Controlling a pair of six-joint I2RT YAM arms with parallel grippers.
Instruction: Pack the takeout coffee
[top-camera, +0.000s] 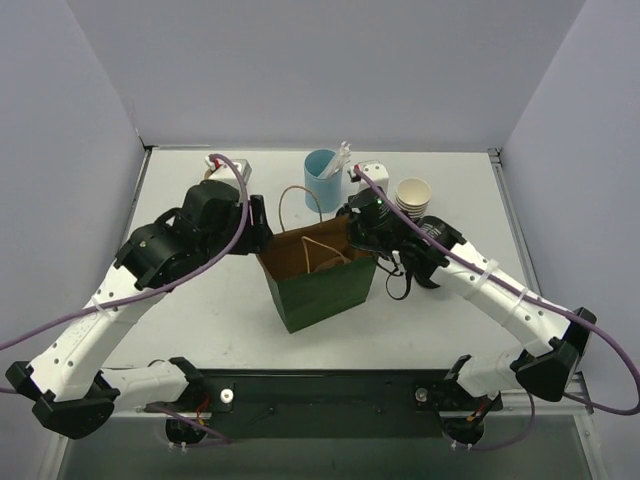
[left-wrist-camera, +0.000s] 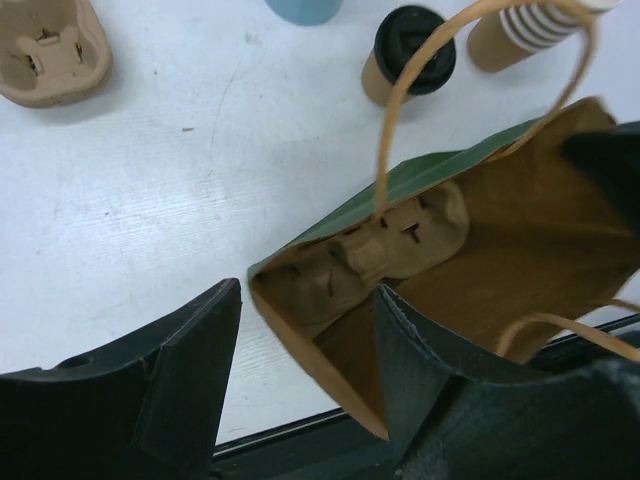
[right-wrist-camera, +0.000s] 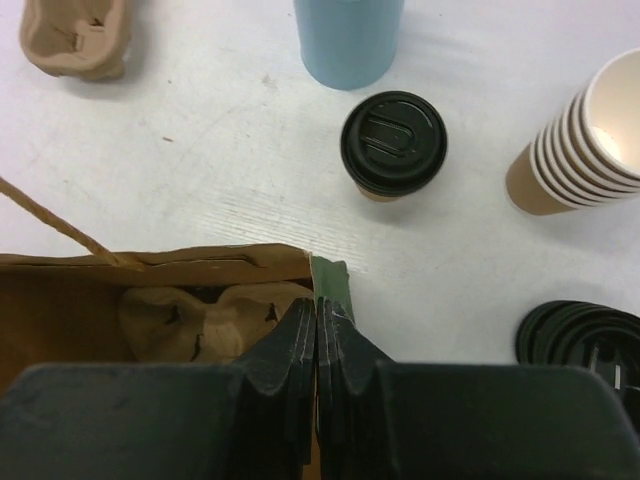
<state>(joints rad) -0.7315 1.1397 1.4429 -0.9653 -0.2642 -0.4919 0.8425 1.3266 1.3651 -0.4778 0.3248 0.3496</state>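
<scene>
Plainly, the right gripper (right-wrist-camera: 316, 325) was closed. Its black ridged fingers were pinched together on the thin paper rim of the bag (right-wrist-camera: 334, 283), at a corner where the green outside met the brown kraft lining. The coffee (right-wrist-camera: 392, 145) stood upright on the white desk (right-wrist-camera: 200, 170), outside the bag, just beyond that gripper and slightly to its right. It was a tan paper cup almost wholly hidden under its round, glossy black lid with moulded ridges.

Farther beyond, a smooth blue cup (right-wrist-camera: 350, 40) was cut off by the top edge. To the gripper's right stood a nested cup stack (right-wrist-camera: 585, 140), with cream rims over a tan base. Nearer on that side lay a pile of black lids (right-wrist-camera: 585, 340), partly cropped.

Inside the bag, left of the fingers, sat a carrier (right-wrist-camera: 210, 315) of rough, lumpy moulded pulp, its lower part hidden by the gripper's body. A spare carrier (right-wrist-camera: 75, 35) lay on the desk far beyond to the left, also clipped by the edge.

The left gripper (left-wrist-camera: 308, 300) was open, its matte black fingers spread either side of the bag's near corner. Whether either finger touched the paper could not be told. A thin twisted-paper handle (left-wrist-camera: 385, 150) arched up ahead of it. From overhead, the coffee could not be made out behind the right arm's links.
</scene>
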